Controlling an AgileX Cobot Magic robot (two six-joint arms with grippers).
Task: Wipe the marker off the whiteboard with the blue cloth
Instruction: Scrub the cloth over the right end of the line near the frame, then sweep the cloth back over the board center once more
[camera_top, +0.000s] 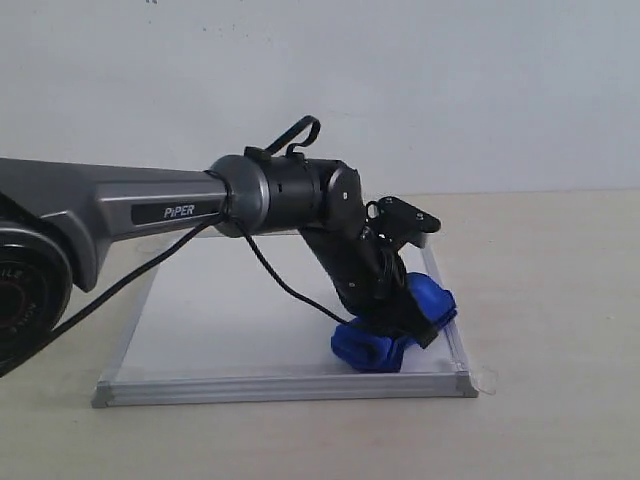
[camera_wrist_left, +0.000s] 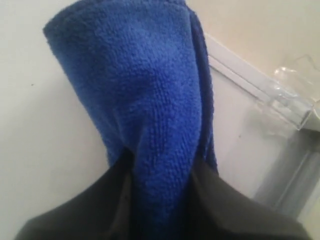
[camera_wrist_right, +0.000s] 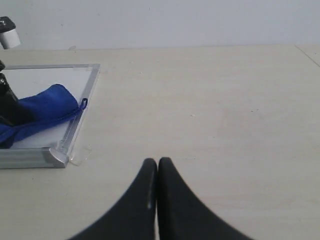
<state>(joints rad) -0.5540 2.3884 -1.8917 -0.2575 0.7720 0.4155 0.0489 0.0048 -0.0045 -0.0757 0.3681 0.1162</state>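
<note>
Grip: left tool (camera_top: 398, 318) pinches blue cloth (camera_top: 372, 350) at whiteboard's (camera_top: 220, 310) front right corner, board stretching leftward; right tool (camera_wrist_right: 157, 163), pressed together, well apart

**Right gripper closed over table, whiteboard off to one side**

The right gripper (camera_wrist_right: 157, 162) has its two black fingers (camera_wrist_right: 135, 205) pressed together at the tips, with nothing between them, over the beige table (camera_wrist_right: 215, 115). Well apart from it lies the whiteboard (camera_wrist_right: 40, 80). Only part of the whiteboard is in frame, its silver rail ending in a grey corner piece. The cloth (camera_wrist_right: 47, 105) rests on the whiteboard, one end reaching the rail. Its other end disappears behind a black part of the left arm (camera_wrist_right: 7, 107) at the picture's edge. A pale wall (camera_wrist_right: 160, 22) rises behind the table.
</note>
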